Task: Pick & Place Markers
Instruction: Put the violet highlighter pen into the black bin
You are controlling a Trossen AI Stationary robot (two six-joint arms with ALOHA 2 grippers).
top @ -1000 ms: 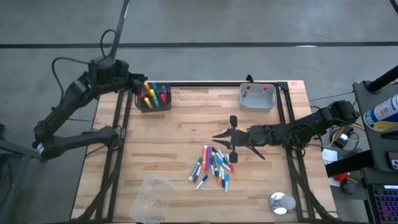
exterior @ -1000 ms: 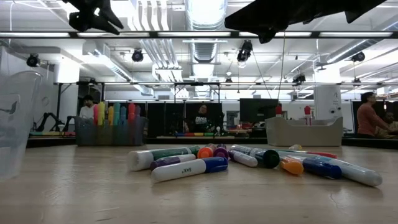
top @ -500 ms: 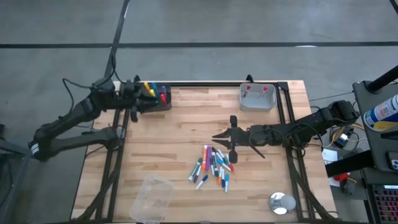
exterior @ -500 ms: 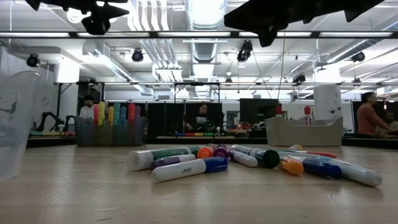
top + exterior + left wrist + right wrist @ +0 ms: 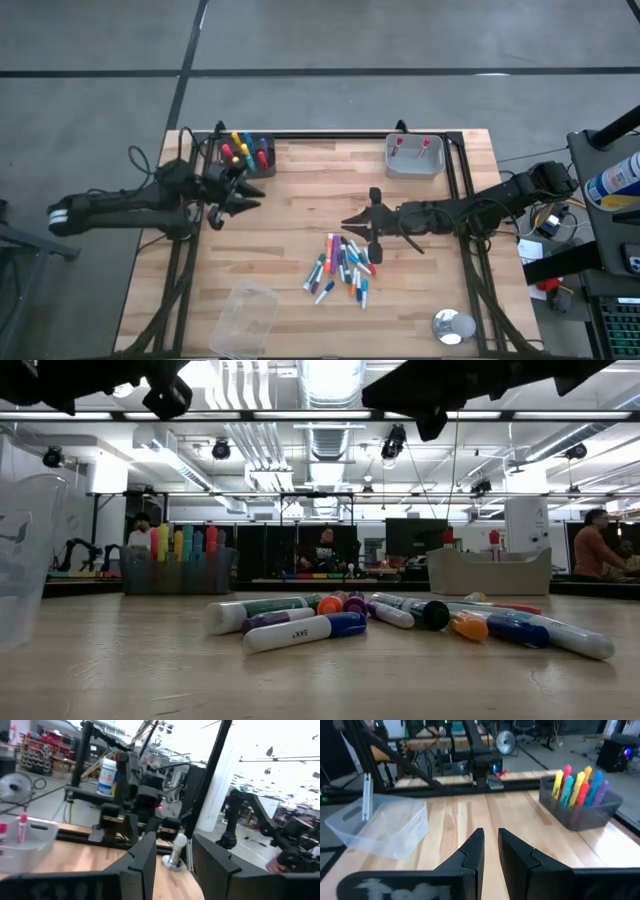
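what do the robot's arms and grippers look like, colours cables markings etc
Both arms are dark, near black, built of slim jointed segments. The left arm carries a white band near its base end and loose black cables looping beside it. The left gripper and right gripper each end in two flat, tapered dark fingers. The right arm has cabling bunched at its base.

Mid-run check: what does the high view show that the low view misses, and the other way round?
Only the high view shows the round silver disc near the table's corner, and both grippers whole: the left gripper beside the dark marker holder, the right gripper above the pile, jaws open. Only the low view shows the room behind, with a person in a red top. Both show the pile of mixed-colour capped markers, the grey rectangular bin and the clear plastic tub.
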